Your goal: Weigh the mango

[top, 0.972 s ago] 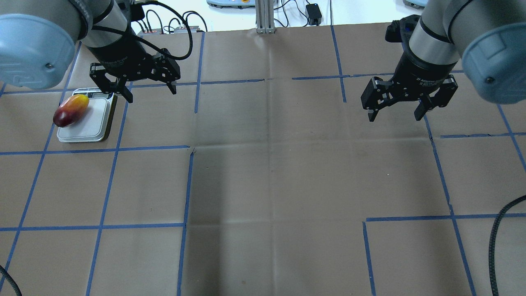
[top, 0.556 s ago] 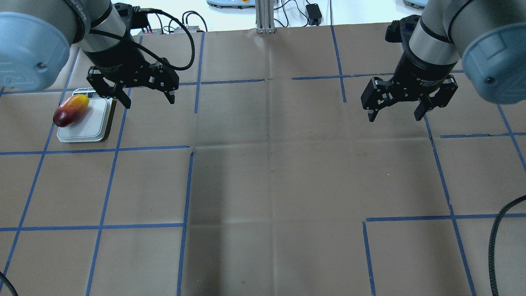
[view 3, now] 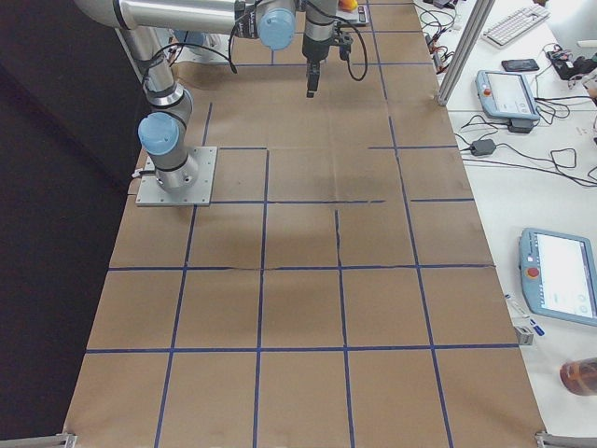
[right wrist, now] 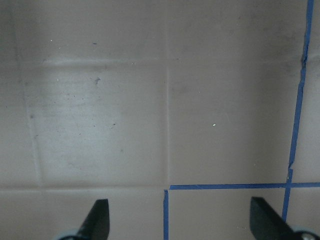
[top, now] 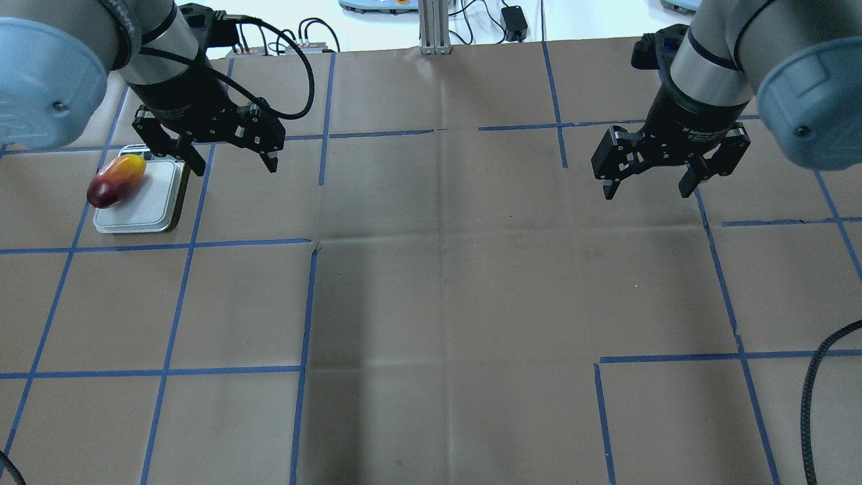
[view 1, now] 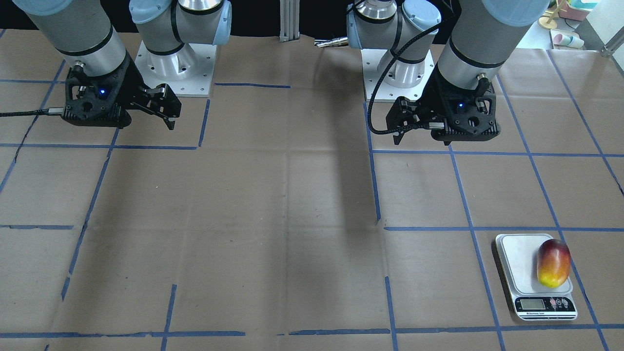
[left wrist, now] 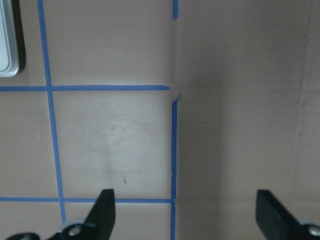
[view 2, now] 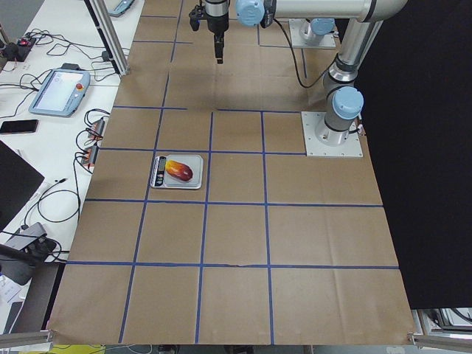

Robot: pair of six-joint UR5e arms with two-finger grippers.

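Overhead view, left to right. Far left: white kitchen scale point(top: 151, 209) sits flat on the brown paper point(top: 438, 303) that covers the table, inside one square of the blue tape grid point(top: 165, 371). Mango point(top: 116, 180) lies on its side on the scale's platform, along the platform's outer edge on the robot's left. Its dark red end points toward the robot and its yellow end toward the far side. The front-facing view puts the yellow end nearest the scale's display strip, with the rest of the platform bare. Nothing touches the fruit. Next right: left gripper point(top: 234, 165) hangs in the air above the paper, pointing down, fingers spread wide with nothing between them. One finger overlaps the scale's far corner in this view, but the front-facing view shows the gripper raised and well apart from the scale, nearer the robot's base. Its wrist camera sees both fingertips point(left wrist: 102, 210) over bare paper and tape, with only a sliver of the scale at the upper left edge. A black cable point(top: 296, 74) loops behind this wrist. Centre: bare creased paper in shadow. Right: right gripper point(top: 646, 192) also hangs above the paper, pointing down, fingers spread apart and holding nothing. Its wrist camera shows paper and a tape corner between the tips.
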